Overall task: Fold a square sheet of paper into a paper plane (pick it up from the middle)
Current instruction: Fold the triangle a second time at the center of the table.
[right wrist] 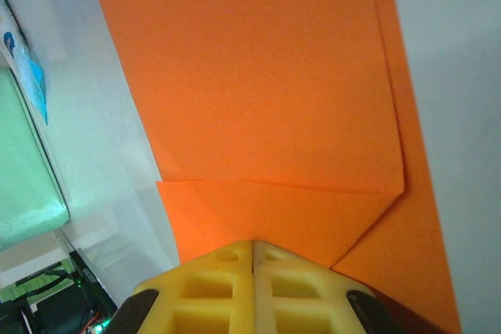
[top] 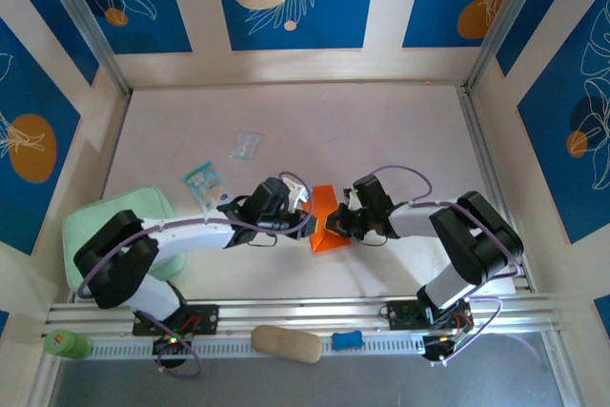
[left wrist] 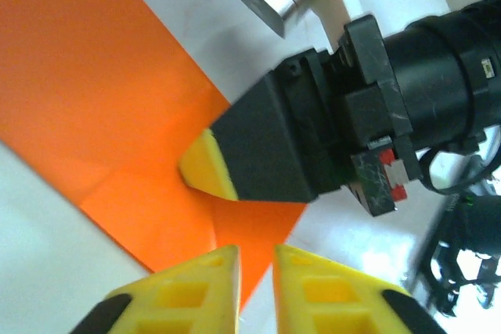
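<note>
The square sheet of paper [top: 326, 203] is bright orange and lies flat on the white table [top: 381, 131], partly folded, with creased flaps. My right gripper [top: 332, 224] is shut, its joined yellow tips [right wrist: 252, 249] pressing down on a folded flap of the sheet [right wrist: 258, 76]. In the left wrist view the same right gripper [left wrist: 205, 168] rests on the orange sheet [left wrist: 94, 99] near a crease. My left gripper [top: 312, 223] faces it from the left, and its tips [left wrist: 256, 260] stand a narrow gap apart over the sheet's near edge, holding nothing.
A mint green pad [top: 114, 226] lies at the left, with a blue-and-white packet [top: 202, 181] and a clear wrapper [top: 246, 145] beyond it. On the front rail lie a tan block [top: 286, 343], a small blue piece [top: 348, 339] and a green bottle [top: 65, 343].
</note>
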You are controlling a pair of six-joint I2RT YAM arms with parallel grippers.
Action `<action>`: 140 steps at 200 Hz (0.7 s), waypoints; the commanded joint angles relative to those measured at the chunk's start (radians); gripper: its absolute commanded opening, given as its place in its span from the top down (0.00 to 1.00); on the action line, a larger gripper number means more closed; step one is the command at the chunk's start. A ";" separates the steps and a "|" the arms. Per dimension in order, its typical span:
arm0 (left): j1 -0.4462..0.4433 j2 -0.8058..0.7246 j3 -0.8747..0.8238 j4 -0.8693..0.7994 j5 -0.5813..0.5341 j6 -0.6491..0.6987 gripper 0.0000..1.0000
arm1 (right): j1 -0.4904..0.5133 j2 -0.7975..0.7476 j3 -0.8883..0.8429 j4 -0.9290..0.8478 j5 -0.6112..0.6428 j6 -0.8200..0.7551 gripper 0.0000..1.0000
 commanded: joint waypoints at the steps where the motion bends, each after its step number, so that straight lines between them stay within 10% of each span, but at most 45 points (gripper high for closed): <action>1: -0.002 0.087 0.039 0.049 0.150 -0.038 0.90 | 0.003 0.036 -0.031 -0.049 0.038 0.014 1.00; 140: -0.004 0.308 0.066 0.019 0.159 -0.059 0.93 | 0.002 0.035 -0.028 -0.063 0.032 0.012 1.00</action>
